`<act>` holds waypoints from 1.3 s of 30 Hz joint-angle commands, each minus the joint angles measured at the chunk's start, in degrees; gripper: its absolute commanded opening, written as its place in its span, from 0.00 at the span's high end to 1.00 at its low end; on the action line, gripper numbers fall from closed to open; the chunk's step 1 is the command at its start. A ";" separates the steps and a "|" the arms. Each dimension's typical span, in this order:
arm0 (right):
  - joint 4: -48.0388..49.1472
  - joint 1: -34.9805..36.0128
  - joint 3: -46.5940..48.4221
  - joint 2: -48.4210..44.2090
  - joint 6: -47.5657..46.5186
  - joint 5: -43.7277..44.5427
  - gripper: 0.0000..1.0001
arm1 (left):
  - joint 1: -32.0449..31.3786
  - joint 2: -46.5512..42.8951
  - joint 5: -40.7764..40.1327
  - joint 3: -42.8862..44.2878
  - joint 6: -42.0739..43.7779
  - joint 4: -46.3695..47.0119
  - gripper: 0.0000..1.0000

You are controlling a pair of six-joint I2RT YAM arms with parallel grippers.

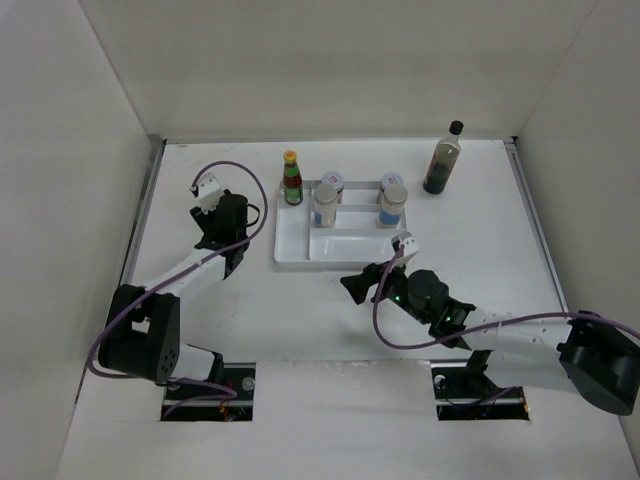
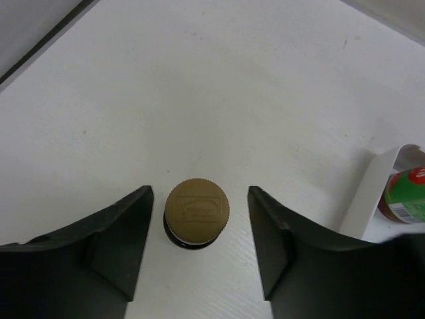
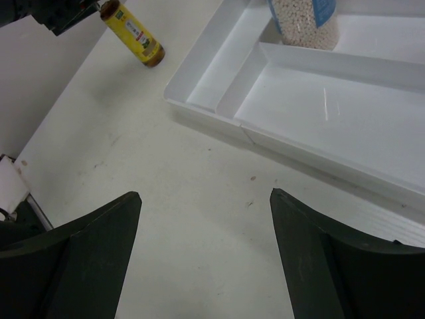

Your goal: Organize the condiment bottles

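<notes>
A small yellow-brown bottle (image 2: 196,211) stands on the table left of the white divided tray (image 1: 296,255). My left gripper (image 2: 200,196) is open and straddles its brown cap from above without touching it; in the top view the gripper (image 1: 228,240) hides the bottle. The bottle also shows in the right wrist view (image 3: 133,32). A red sauce bottle (image 1: 291,178) with a yellow cap stands in the tray's left compartment. Four white-lidded containers (image 1: 327,200) (image 1: 392,203) stand in the tray's back compartments. A tall dark bottle (image 1: 442,160) stands at the back right. My right gripper (image 1: 358,283) is open and empty.
The tray's long front compartment (image 3: 332,113) holds nothing. Its near rim (image 3: 219,123) lies just ahead of my right gripper (image 3: 204,194). White walls enclose the table on three sides. A container of white grains (image 3: 302,20) stands at the tray's back.
</notes>
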 commanded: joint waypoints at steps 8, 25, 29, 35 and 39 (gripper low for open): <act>4.70 -1.71 1.31 2.26 1.35 -1.55 0.14 | -0.25 -3.37 -0.71 1.13 1.62 4.75 0.75; 5.76 -6.01 -1.85 -0.56 2.67 3.80 0.15 | -24.76 -9.37 -0.46 9.72 3.91 1.49 0.79; 4.79 -6.98 -2.11 -1.26 3.02 4.25 0.15 | -29.16 -1.90 2.79 13.86 3.99 5.00 0.79; 4.61 -7.77 -2.46 -1.96 3.29 4.42 0.14 | -31.18 4.87 6.31 16.94 3.82 5.80 0.80; 4.53 -8.82 -2.99 -2.75 3.55 4.69 0.14 | -32.33 9.62 8.07 17.64 3.12 5.80 0.80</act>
